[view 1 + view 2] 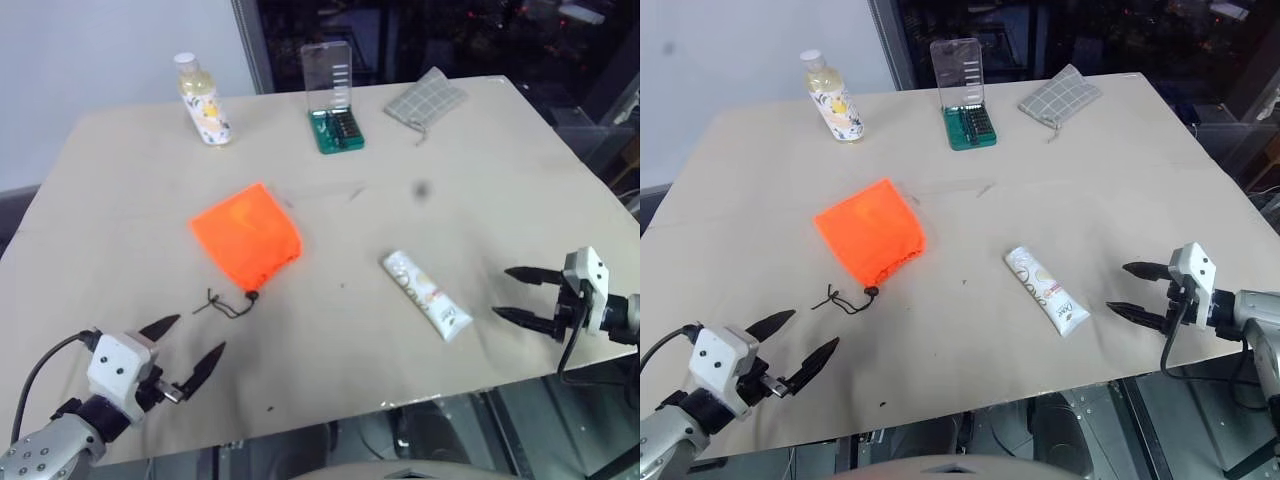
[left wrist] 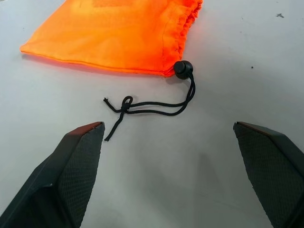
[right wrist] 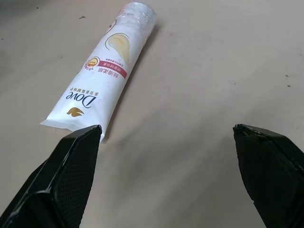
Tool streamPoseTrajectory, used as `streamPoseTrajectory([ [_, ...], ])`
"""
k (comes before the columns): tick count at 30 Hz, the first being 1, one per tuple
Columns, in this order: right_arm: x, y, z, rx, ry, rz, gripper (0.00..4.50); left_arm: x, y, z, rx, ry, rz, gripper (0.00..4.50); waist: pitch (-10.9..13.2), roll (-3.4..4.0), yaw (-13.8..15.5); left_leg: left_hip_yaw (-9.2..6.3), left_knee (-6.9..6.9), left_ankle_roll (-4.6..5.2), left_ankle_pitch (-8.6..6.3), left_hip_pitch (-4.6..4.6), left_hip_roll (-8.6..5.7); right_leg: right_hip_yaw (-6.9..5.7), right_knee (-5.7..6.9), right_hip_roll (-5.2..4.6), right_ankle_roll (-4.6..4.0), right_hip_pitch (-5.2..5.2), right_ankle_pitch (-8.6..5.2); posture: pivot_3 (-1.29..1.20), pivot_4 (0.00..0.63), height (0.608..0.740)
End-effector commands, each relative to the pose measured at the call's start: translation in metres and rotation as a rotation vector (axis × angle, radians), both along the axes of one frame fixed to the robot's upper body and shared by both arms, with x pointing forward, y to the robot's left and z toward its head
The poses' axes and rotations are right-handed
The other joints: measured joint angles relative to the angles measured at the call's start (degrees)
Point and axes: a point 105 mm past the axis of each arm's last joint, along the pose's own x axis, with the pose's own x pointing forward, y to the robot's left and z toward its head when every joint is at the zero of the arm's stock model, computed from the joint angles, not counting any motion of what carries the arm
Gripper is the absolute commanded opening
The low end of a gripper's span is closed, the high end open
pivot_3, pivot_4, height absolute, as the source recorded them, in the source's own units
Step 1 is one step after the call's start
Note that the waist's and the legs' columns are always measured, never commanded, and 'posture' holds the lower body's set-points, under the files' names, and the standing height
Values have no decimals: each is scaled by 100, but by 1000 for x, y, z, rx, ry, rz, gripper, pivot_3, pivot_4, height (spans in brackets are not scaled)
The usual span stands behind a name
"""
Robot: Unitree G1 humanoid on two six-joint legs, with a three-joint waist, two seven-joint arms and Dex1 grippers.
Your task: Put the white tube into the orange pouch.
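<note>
The orange pouch (image 1: 247, 236) lies flat at the table's middle left, its dark drawstring cord (image 1: 228, 304) trailing toward the near edge. My left gripper (image 1: 193, 347) stands open just short of that cord, empty; the left wrist view shows the cord (image 2: 152, 105) and pouch (image 2: 118, 33) ahead of its fingers. The white tube (image 1: 426, 295) lies flat to the pouch's right, cap toward the far edge. My right gripper (image 1: 508, 293) is open, empty, a short way right of the tube. In the right wrist view the tube (image 3: 107, 64) lies ahead of one finger.
Along the far edge stand a clear yellowish bottle (image 1: 203, 100), a green bit case with its clear lid up (image 1: 334, 128) and a grey checked pouch (image 1: 425, 100). The beige table (image 1: 120, 200) ends close behind both grippers.
</note>
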Motion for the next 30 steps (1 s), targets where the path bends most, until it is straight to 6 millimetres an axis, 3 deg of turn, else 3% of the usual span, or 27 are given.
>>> streamPoseTrajectory([
  [1, -1, -7, 9, -26, -39, 3, 4474, 0, -1, 12, 16, -28, -19, 4500, 0, 0, 1, 0, 0, 0, 0, 0, 0, 0, 0, 0, 0, 0, 0, 0, 150, 740],
  [23, -8, 0, 3, -14, -21, -10, 4474, 8, -10, 22, 8, -35, -55, 4500, 1, 0, 5, 1, 0, 0, 0, 1, 0, 1, 1, 0, -2, 0, 2, 0, 150, 740],
  [30, -6, 30, 12, 40, -33, 6, 4474, 25, -24, 30, 45, -96, -55, 4500, 1, 1, 8, -1, 2, 0, 0, 1, 0, 1, 4, 0, -2, 0, 2, 0, 150, 740],
])
